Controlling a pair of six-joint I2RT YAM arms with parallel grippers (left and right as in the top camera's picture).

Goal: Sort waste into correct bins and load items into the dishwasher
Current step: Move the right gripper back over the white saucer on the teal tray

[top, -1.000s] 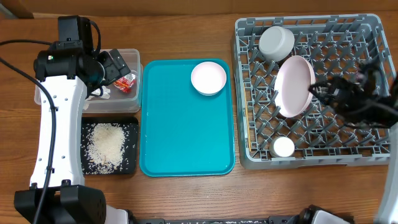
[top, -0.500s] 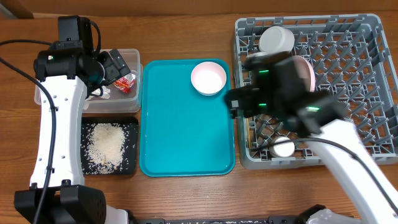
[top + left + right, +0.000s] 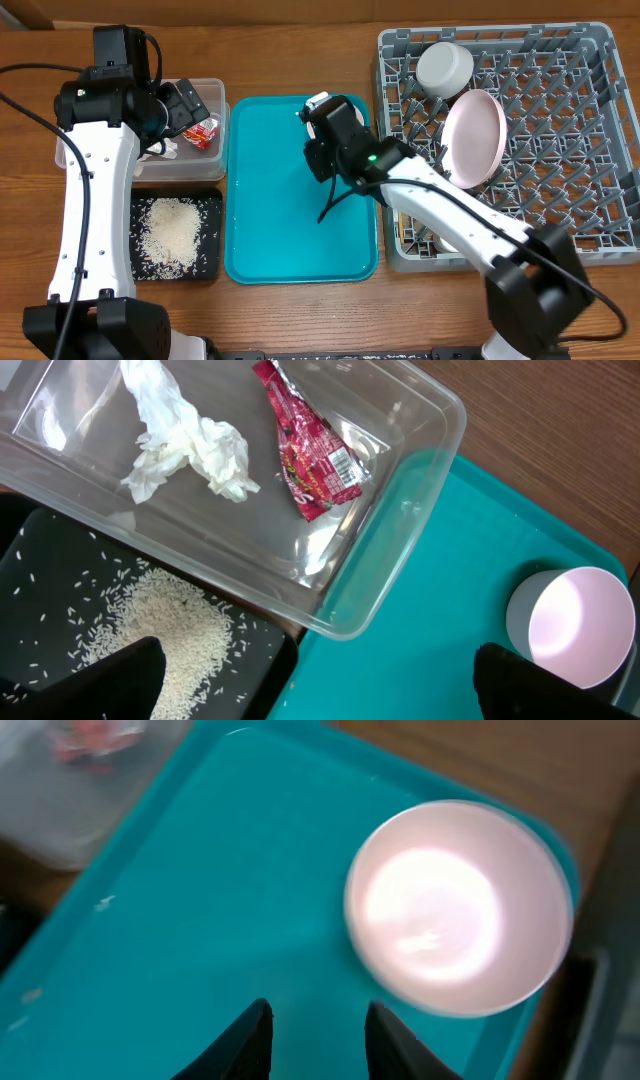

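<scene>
**Right gripper at the cup, left gripper over the tub**

Your right gripper (image 3: 315, 1020) hangs low over the teal tray (image 3: 270, 220). Its jaws stand a narrow gap apart, with only bare tray showing between them. The small pinkish cup (image 3: 460, 910) sits upright in the tray's far right corner, next to the grey dish rack (image 3: 500, 33). It lies just beyond the fingertips and a little to their right – not between them. The wrist picture is blurred, so you cannot tell whether a finger touches the rim.

Your left gripper (image 3: 320, 655) hovers over the near edge of the clear plastic tub (image 3: 400, 510) with its jaws spread wide and nothing in them. In the tub lie the crumpled white tissue (image 3: 190, 450) and the red snack wrapper (image 3: 312, 460), close together but apart. Just beside the tub on its near side, the black tray (image 3: 208, 262) holds the rice (image 3: 172, 232) – a heap with stray grains around it.

In the rack, the pale pink plate (image 3: 472, 137) stands tilted on edge among the pegs. The grey-white bowl (image 3: 444, 66) sits in the far left corner.
</scene>
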